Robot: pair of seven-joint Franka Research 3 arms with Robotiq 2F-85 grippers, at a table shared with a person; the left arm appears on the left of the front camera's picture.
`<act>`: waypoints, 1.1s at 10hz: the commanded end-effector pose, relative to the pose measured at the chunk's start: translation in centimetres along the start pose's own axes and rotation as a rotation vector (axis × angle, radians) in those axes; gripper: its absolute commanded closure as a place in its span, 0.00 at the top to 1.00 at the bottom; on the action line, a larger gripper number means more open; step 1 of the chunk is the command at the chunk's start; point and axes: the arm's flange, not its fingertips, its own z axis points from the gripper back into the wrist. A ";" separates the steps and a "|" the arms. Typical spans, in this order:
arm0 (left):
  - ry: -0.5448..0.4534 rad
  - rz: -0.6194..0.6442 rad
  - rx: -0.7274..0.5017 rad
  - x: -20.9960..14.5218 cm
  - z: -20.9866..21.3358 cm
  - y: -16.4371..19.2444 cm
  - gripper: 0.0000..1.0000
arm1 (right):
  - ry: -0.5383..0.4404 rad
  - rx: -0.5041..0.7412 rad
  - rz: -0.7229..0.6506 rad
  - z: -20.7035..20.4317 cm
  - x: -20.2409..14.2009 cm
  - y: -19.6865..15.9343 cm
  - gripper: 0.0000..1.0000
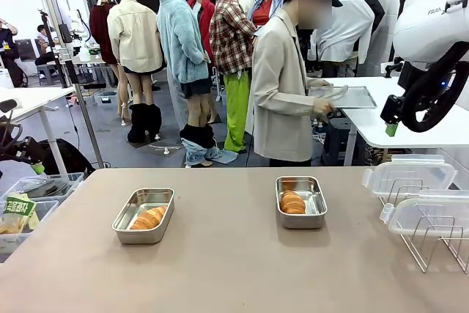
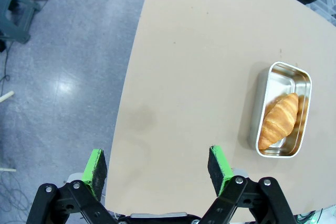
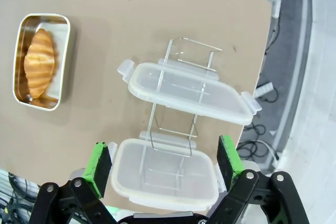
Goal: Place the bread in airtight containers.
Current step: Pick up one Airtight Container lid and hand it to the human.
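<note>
Table (image 1: 220,276): left container (image 1: 135,237), right container (image 1: 300,223), rack (image 1: 423,253)

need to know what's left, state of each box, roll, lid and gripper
left box, open, no lid
right box, open, no lid
left roll, lying in left box
right roll, lying in right box
far lid, off, on wire rack
near lid, off, on wire rack
left gripper, open, empty
right gripper, open, empty

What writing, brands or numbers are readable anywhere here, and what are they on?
"FRA": grey letters, the rest hidden, on the white right arm.
Green packet left of the table: "곡물과자" in Korean print.
Steel containers and clear lids: no writing seen.
</note>
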 end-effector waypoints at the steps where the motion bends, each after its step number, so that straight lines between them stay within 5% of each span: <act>1: 0.003 0.002 0.000 0.0 0.1 0.1 1.00 | -0.005 -0.022 -0.010 -0.1 0.1 0.0 1.00; 11: 0.003 0.002 0.000 0.0 0.1 0.1 1.00 | -0.005 -0.022 -0.010 -0.1 0.1 0.0 1.00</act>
